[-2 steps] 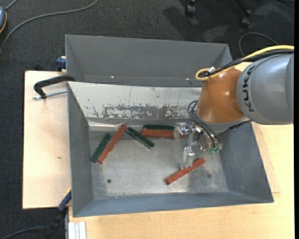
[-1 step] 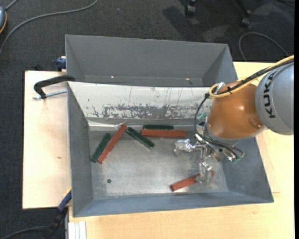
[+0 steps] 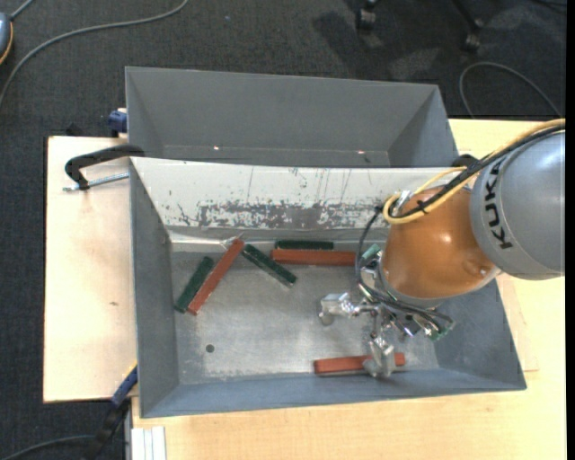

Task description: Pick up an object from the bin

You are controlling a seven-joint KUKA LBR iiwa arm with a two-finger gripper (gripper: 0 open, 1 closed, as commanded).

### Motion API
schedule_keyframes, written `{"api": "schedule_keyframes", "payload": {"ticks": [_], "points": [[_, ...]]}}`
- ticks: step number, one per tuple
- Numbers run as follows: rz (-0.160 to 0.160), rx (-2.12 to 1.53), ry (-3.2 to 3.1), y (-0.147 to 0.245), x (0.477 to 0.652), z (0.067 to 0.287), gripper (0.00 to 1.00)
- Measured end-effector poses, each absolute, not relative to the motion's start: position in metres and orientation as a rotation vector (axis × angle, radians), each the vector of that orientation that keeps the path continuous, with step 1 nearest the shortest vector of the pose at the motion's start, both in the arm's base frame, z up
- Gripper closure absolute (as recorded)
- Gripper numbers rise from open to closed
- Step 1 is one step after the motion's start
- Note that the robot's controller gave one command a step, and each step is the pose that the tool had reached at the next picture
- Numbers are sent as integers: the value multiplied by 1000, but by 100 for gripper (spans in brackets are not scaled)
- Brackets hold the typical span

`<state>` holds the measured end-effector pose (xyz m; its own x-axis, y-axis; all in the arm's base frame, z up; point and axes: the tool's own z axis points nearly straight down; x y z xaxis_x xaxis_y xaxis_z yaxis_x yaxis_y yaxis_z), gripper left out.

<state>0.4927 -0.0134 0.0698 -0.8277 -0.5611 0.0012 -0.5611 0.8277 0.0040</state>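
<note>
gripper (image 3: 361, 334): fingers apart, nothing between them;
flat red-brown bar (image 3: 341, 366): long axis left-right; its right end just beneath the gripper

i see a dark grey carpet floor (image 3: 63, 90) across the top and left | a pale cable (image 3: 81, 27) arcs over it at upper left, a dark cable loop (image 3: 464, 85) lies at upper right | a black wheeled chair base (image 3: 366, 16) at top edge | my pale wooden tabletop (image 3: 359, 440) along the bottom | light even, soft shadows
</note>
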Motion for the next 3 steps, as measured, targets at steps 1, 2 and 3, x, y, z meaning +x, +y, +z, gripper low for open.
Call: {"api": "schedule_keyframes", "payload": {"ticks": [1,2,3], "points": [[1,770,-3066,33,569,156,0],[-7,1053,-2967,168,590,82,0],[-5,854,-3033,203,601,72,0]]}}
